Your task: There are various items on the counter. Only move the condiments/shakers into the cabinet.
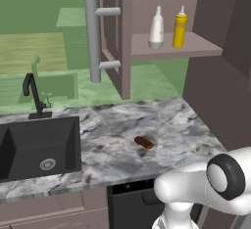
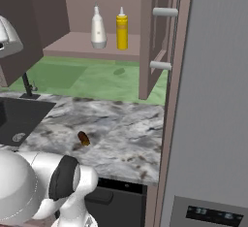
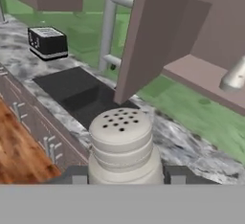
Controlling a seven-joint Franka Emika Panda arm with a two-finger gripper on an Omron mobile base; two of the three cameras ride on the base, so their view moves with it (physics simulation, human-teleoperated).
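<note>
My gripper [image 3: 127, 176] is shut on the small grey-white shaker [image 3: 122, 144], whose perforated top sits upright between the dark fingertips [image 3: 79, 175]. Beyond the shaker stands the cabinet's open door [image 3: 148, 36] with its grey bar handle [image 3: 109, 24], and the shelf [image 3: 201, 79] lies to the right. On the cabinet shelf [image 1: 201, 47] stand the white narrow-necked bottle [image 1: 156, 27] and the yellow squeeze bottle [image 1: 179, 27], side by side and also seen as white bottle [image 2: 98, 27] and yellow bottle [image 2: 121, 28]. The brown oblong lump [image 1: 143, 142] lies on the marbled counter [image 1: 171, 120].
A black sink [image 1: 39, 147] with a dark faucet [image 1: 33, 96] is set in the counter's left part. A toaster [image 3: 47, 42] stands far along the counter. A tall grey appliance front [image 2: 213, 100] walls off the right side. The open door [image 1: 122, 37] juts out over the counter.
</note>
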